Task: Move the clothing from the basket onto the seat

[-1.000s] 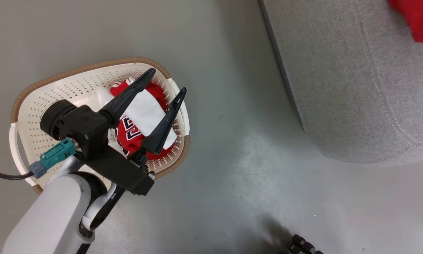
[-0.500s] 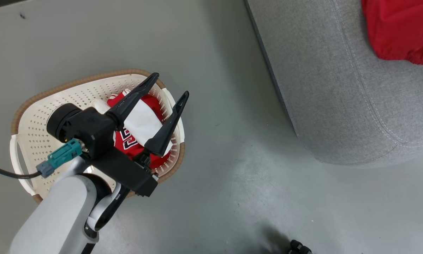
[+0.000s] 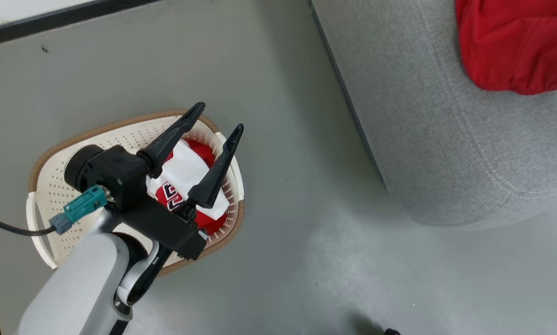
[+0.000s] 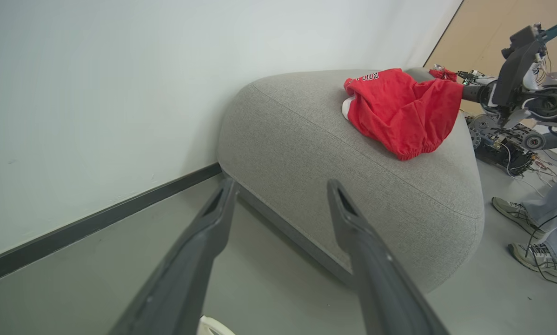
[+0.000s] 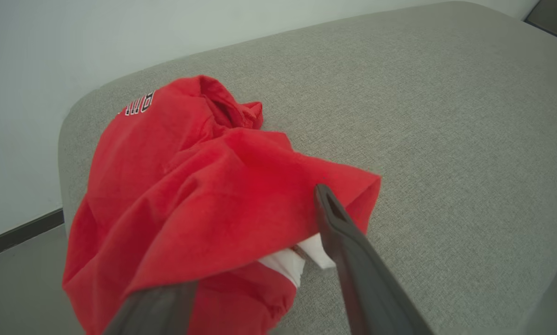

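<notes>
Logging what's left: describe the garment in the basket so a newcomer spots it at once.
Left of the big grey seat, a cream perforated basket stands on the floor. The crumpled garment lies at its right end, under the open left gripper. Unlike the red garment on the seat, it shows a broad white panel.

I count two red garments: the basket garment [image 3: 185,168] and the seat garment [image 3: 506,42]. There is one basket [image 3: 97,132], one seat [image 3: 436,116], and two tools, the left tool [image 3: 219,116] and the right tool [image 5: 278,188]. Two shoes [image 4: 513,215] too.
</notes>
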